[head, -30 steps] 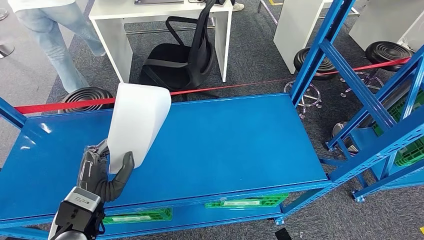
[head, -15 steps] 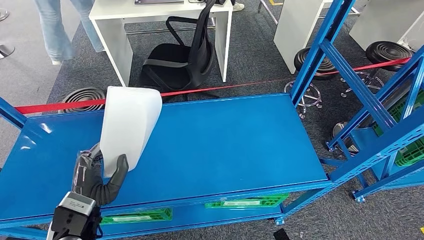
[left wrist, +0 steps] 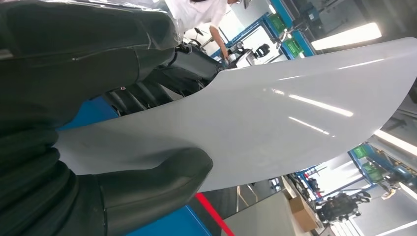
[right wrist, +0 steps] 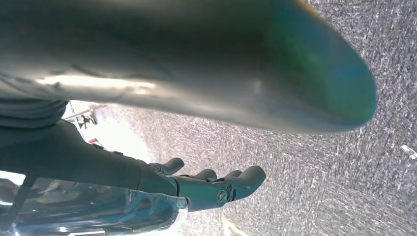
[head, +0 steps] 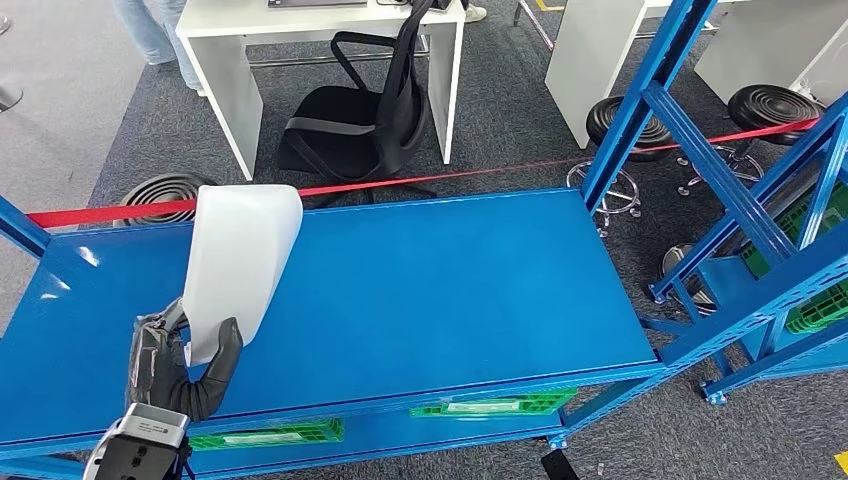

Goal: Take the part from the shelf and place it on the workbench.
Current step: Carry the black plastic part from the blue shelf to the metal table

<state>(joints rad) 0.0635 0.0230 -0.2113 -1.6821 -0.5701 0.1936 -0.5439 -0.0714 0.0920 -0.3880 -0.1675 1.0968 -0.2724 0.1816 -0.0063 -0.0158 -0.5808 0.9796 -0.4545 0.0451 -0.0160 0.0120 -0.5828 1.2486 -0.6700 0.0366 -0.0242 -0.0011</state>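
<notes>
White curved part (head: 238,262) held upright over bench (head: 450,290) near left front corner, pinched between thumb and fingers of left hand (head: 180,360). Right hand (right wrist: 206,184) hanging over grey carpet, fingers loosely curled, holding nothing. Behind bench: red tape (head: 450,172), 1 black chair (head: 350,120), 1 white desk (head: 230,70). 2 green crates (head: 490,405) below bench top.

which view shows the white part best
The head view: the whole white part shows, upright over the blue workbench, gripped at its lower end by the left hand. The left wrist view gives a close glossy stretch; the right wrist view shows carpet.
</notes>
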